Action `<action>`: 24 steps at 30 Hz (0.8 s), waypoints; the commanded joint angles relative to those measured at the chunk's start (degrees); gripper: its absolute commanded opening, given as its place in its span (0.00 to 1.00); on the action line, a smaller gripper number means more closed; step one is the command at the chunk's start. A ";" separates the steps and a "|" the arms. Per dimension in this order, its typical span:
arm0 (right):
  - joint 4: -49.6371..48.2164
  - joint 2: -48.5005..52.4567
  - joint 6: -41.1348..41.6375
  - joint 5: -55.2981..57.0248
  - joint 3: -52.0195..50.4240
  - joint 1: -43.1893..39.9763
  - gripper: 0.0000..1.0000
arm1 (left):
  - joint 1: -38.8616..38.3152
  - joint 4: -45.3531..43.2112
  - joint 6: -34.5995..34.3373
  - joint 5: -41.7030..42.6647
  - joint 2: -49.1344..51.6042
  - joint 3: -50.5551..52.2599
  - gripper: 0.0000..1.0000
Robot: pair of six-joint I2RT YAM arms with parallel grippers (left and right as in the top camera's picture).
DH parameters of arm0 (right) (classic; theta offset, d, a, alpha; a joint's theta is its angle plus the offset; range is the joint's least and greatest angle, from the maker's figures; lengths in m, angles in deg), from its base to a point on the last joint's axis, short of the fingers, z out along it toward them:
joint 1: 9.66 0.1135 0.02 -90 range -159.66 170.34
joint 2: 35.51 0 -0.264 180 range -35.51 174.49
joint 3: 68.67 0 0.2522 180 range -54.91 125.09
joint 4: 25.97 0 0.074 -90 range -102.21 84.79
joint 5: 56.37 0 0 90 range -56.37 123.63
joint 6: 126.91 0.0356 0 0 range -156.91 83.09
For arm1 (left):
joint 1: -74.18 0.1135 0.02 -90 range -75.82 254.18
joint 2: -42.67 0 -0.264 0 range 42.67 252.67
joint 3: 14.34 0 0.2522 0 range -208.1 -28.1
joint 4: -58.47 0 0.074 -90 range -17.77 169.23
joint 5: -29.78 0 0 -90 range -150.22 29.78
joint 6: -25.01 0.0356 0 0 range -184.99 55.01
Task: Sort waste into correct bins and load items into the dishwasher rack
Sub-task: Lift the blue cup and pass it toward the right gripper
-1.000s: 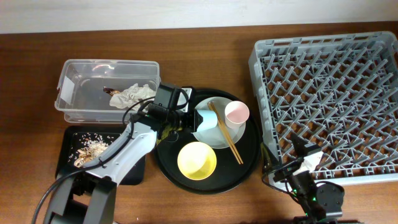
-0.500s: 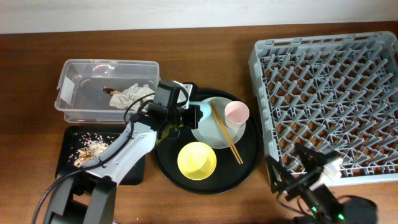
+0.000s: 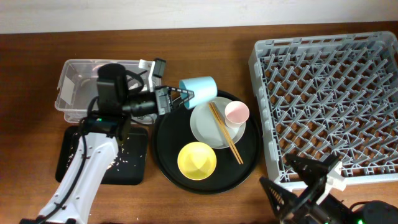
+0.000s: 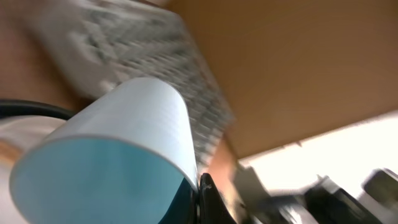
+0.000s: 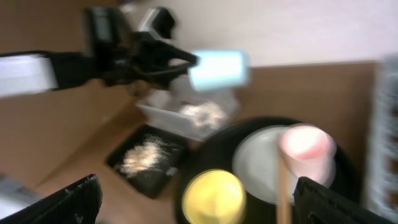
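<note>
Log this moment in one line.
left gripper: shut on blue cup, held sideways | right gripper: open, empty | pink cup, yellow bowl, chopsticks: on round tray

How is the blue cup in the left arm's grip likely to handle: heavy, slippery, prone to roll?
The blue cup is probably light: the left gripper holds it sideways by the rim alone. Its smooth wall might slip in that thin pinch. Round and tapered, it would likely roll in an arc if laid down.
</note>
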 commanded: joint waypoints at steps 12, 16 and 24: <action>-9.42 22.14 5.44 -24.35 0.94 -0.31 1.00 | -8.92 -1.68 -1.16 20.72 -8.28 -0.70 0.00; -12.48 26.73 5.44 -24.81 0.94 -0.31 1.00 | -8.92 -1.38 -1.16 20.96 -12.48 -0.70 0.00; -21.70 28.85 5.49 -35.52 0.94 -0.31 0.93 | -10.71 0.26 -0.33 20.00 -14.95 -0.63 0.00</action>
